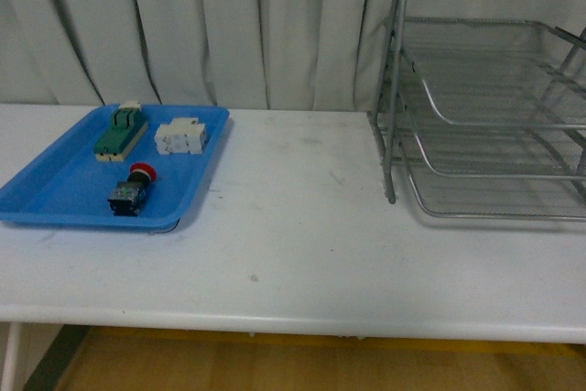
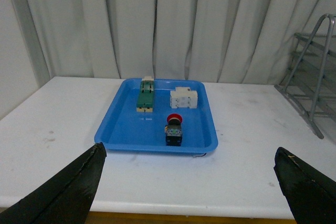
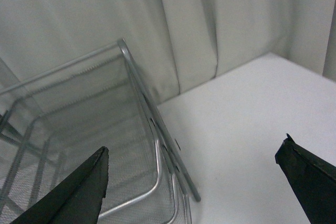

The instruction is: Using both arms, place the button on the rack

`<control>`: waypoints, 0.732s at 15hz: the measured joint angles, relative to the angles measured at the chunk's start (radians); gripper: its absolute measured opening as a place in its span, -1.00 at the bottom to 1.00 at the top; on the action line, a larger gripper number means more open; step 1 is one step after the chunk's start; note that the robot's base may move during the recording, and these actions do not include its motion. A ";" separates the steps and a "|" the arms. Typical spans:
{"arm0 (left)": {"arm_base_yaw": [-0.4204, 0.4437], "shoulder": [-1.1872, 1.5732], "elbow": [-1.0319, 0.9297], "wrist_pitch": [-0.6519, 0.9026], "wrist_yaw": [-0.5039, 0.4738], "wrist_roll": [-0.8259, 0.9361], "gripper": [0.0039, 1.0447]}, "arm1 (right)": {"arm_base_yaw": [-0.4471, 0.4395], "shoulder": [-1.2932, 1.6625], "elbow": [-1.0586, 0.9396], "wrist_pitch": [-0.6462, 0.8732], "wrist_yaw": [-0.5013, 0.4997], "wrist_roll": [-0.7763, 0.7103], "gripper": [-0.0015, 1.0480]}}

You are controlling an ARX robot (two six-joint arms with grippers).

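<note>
While button (image 1: 133,188) lies in tray (image 1: 55,197) (blue), rack (image 1: 485,80) apart.

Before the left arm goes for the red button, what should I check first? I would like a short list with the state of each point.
1. Button lies in the blue tray, touching no other part: ok.
2. Left gripper open and empty: ok.
3. Right gripper open and empty: ok.
4. Rack stands upright on the table: ok.
5. Rack shelves empty: ok where visible; the far right end is cut off, cannot tell.
</note>
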 joint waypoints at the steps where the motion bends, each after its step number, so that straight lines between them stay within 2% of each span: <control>1: 0.000 0.000 0.000 0.000 0.000 0.000 0.88 | 0.026 0.042 0.012 -0.008 0.007 0.048 0.87; 2: 0.000 0.000 0.000 0.000 0.000 0.000 0.88 | 0.035 0.061 0.019 -0.016 -0.007 0.112 0.87; 4: 0.000 0.000 0.000 0.000 0.000 0.000 0.88 | 0.047 0.113 0.021 0.066 -0.045 0.332 0.87; 7: 0.000 0.000 0.000 0.000 0.000 0.000 0.88 | 0.054 0.248 -0.049 0.349 -0.132 0.789 0.87; 9: 0.000 0.000 0.000 0.000 0.000 0.000 0.88 | 0.087 0.319 -0.078 0.539 -0.160 1.016 0.87; 11: 0.000 0.000 0.000 0.000 0.000 0.000 0.88 | 0.120 0.376 -0.079 0.582 -0.145 1.211 0.87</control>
